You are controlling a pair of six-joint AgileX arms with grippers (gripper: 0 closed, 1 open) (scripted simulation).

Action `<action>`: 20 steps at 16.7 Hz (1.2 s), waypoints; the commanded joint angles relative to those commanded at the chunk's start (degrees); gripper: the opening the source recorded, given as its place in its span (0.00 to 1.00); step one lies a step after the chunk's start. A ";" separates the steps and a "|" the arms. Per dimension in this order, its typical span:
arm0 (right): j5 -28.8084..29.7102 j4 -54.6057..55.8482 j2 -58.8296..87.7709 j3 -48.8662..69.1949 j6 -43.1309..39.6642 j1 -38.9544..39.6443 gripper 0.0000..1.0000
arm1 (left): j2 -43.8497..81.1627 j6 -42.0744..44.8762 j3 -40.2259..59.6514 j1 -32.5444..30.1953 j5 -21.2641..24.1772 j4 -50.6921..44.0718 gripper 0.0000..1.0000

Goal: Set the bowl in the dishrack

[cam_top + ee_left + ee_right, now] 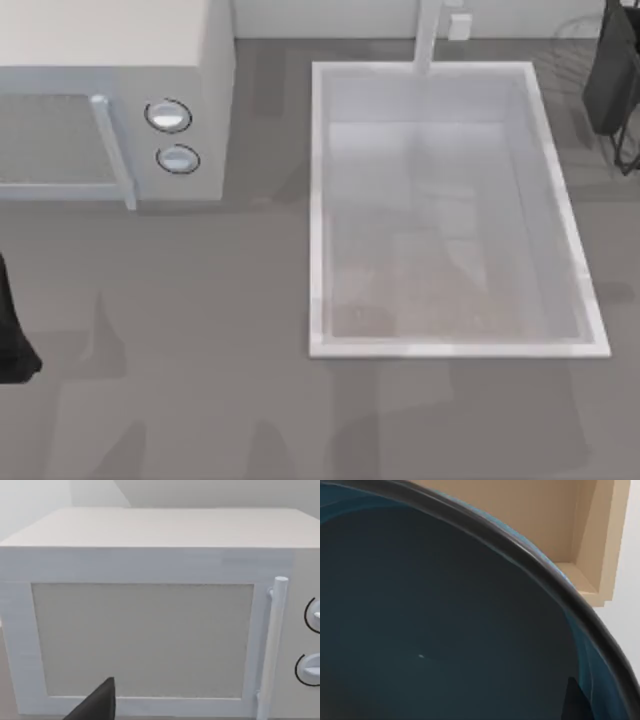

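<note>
The bowl (435,625) is seen close up from the right wrist, its dark teal inside and dark rim against a tan panel (555,515). Its place relative to the sink (450,340) cannot be told from above. The dishrack (615,80) is cut off just beyond the sink's far right corner. The bowl should be lowered level and released only once seated on the rack. The left gripper (97,705) is parked facing the microwave (150,630). Neither gripper's finger state can be told.
</note>
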 joint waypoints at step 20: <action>9.44 25.03 19.30 -5.86 -0.01 9.41 0.53 | 0.00 0.00 0.00 0.00 0.00 0.00 1.00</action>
